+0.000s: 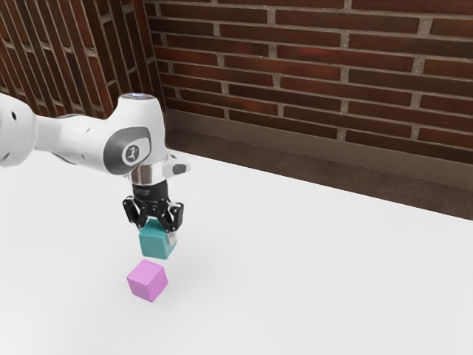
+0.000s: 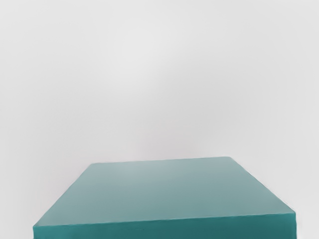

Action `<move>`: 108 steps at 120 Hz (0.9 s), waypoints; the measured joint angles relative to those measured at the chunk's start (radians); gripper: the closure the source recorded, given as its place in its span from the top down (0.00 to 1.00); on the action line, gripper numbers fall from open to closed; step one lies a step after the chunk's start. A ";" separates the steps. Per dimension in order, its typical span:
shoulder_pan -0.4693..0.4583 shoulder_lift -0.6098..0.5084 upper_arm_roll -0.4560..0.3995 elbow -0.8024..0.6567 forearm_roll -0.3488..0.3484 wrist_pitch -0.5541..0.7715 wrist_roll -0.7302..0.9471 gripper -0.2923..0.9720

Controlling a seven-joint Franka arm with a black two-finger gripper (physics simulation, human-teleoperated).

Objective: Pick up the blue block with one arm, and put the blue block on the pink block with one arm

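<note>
My gripper (image 1: 157, 228) is clenched on the blue block (image 1: 157, 245), my fingers covering its upper corners in the exterior view. There it hangs clear of the white table (image 1: 318, 266), just above and behind the pink block (image 1: 147, 280), not touching it, well away from the table's far edge by the brick wall (image 1: 310, 66). In the wrist view, the blue block's (image 2: 164, 199) flat top is wholly in view, with bare table (image 2: 159, 74) beyond it.

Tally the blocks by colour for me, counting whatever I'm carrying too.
Blue: 1, the blue block, teal in tone.
Pink: 1, the pink block, resting on the table.
Total: 2 blocks.
</note>
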 joint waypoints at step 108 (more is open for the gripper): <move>0.027 -0.255 -0.001 -0.331 0.007 0.204 0.274 0.50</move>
